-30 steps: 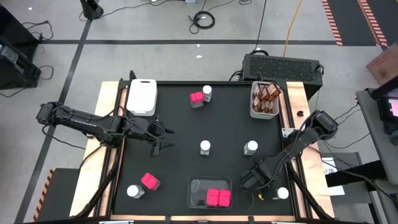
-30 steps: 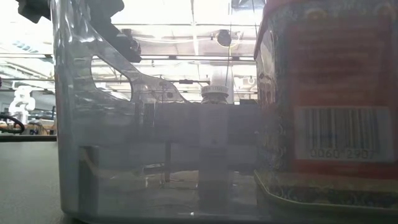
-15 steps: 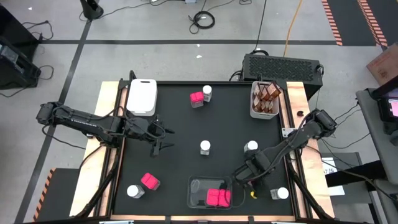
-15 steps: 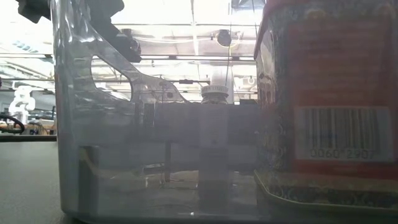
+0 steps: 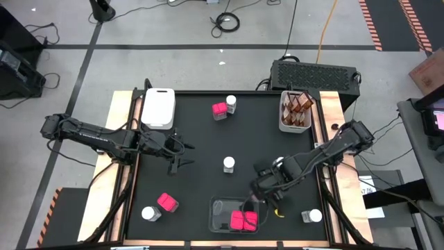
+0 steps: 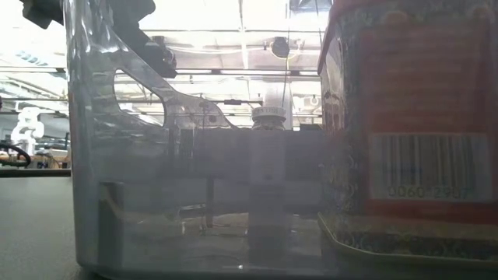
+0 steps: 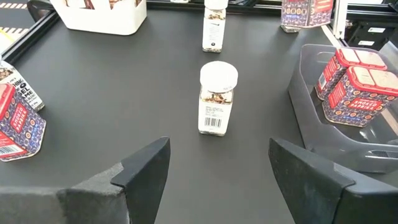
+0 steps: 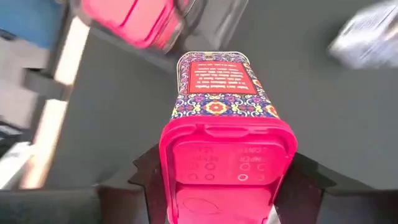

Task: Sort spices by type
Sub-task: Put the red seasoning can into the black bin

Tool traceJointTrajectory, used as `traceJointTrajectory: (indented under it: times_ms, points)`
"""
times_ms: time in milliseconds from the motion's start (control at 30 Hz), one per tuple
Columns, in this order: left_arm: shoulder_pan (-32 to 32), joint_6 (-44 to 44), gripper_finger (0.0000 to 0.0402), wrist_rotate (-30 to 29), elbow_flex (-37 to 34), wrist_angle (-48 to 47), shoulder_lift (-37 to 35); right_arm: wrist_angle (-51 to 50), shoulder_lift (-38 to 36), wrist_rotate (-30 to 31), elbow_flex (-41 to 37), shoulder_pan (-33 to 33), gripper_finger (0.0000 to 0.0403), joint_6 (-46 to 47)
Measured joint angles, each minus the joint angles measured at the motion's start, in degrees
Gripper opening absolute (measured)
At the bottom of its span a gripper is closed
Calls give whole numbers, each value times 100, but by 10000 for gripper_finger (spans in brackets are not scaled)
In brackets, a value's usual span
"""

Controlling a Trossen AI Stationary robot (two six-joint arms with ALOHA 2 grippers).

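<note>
Partly sorted so far: two pink boxes sit in the clear tray and brown jars fill the white bin. Right gripper clamps a third pink box beside that tray, while left gripper waits with fingers spread. Two more pink boxes and several white-lidded jars remain scattered.

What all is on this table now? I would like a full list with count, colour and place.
pink square-topped boxes: five, pink; two in the clear tray, one far side, one near left, one in the right gripper
clear jars with round white lids: five seen, clear; far side, centre, right of centre, near left, near right
small brown jars: several, brown; in the white open tray
white open tray: one, white; far right
clear plastic tray: one, clear; near edge
white lidded box: one, white; far left
left gripper: open, left of centre
right gripper: gripping a pink box beside the clear tray
</note>
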Motion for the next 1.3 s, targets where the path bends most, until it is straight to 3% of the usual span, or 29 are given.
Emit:
traceJointTrajectory:
  times_ms: [400, 833, 967, 1300]
  points:
    - [0, -37, 277, 0, 0, 59, 1, 2185, 0, 1109, 0, -69, 206, -3229]
    - [1, -120, 277, -2, 0, 63, 2, 3885, 358, 1077, 4, -97, 206, -4988]
    - [1, -126, 277, -2, 0, 61, 1, 3704, 828, 1071, 303, -63, 206, -5255]
    - [0, -124, 277, -2, 0, 57, 0, 1871, 2256, 812, 2487, 196, 206, -5374]
